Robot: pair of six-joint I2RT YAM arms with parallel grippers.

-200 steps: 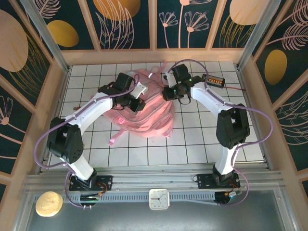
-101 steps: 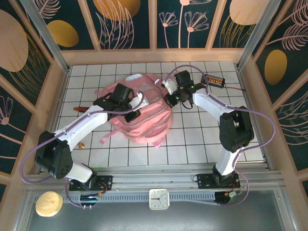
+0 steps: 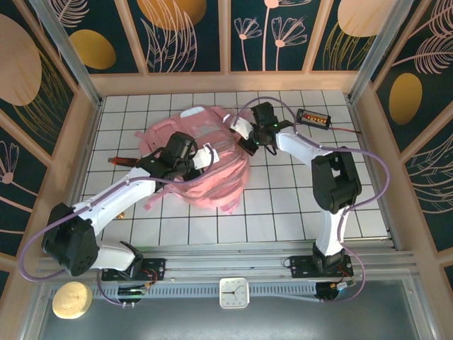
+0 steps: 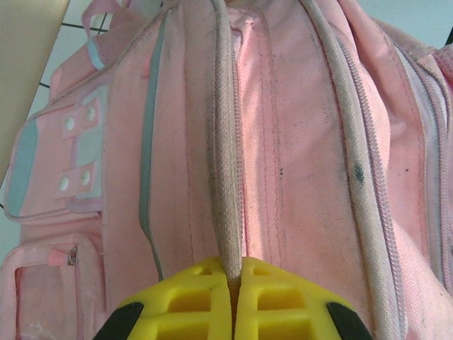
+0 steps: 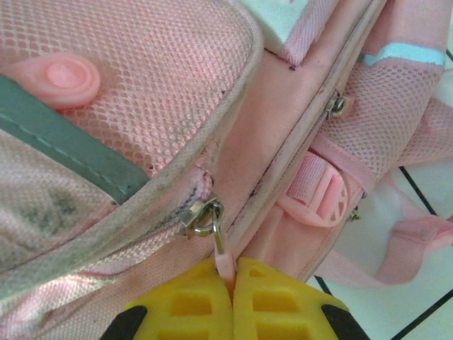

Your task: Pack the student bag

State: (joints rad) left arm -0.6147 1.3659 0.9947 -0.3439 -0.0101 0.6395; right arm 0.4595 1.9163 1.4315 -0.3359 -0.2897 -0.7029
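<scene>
**Both claws clamped on the pink backpack, mid-table**

The backpack (image 3: pixel 212 177) is lying flat on the white tiled table (image 3: pixel 297 205), a bit left of centre and toward the far half. One pink strap (image 3: pixel 157 200) trails off its near-left side onto the tiles.

The left claw (image 4: pixel 232 268) has its yellow pads pressed together, pinching a raised seam (image 4: pixel 225 177) of the backpack's fabric. In the wrist view that seam runs straight away from the pads up the backpack, with a zip line off to its right. From above, this claw sits over the middle of the backpack, its arm reaching in from the near left.

The right claw (image 5: pixel 230 273) is closed too. It's nipping the thin pink pull tab (image 5: pixel 224 261) that hangs off a metal zip slider (image 5: pixel 204 216). The slider sits at the corner of a mesh panel, and there's a pink buckle (image 5: pixel 311 195) just to its right. From above, this claw is at the backpack's far-right edge.

Other stuff around:
- There's a skinny red thing (image 3: pixel 122 161) on the tiles just left of the backpack. It could be a pen, but I honestly can't tell.
- A little black gadget (image 3: pixel 313 117) with orange on it sits at the far right, well apart from the backpack.
- A small clock (image 3: pixel 233 292) is down by the near rail.
- A round beige lump (image 3: pixel 71 299) sits in the near-left corner, off the tiles.
</scene>
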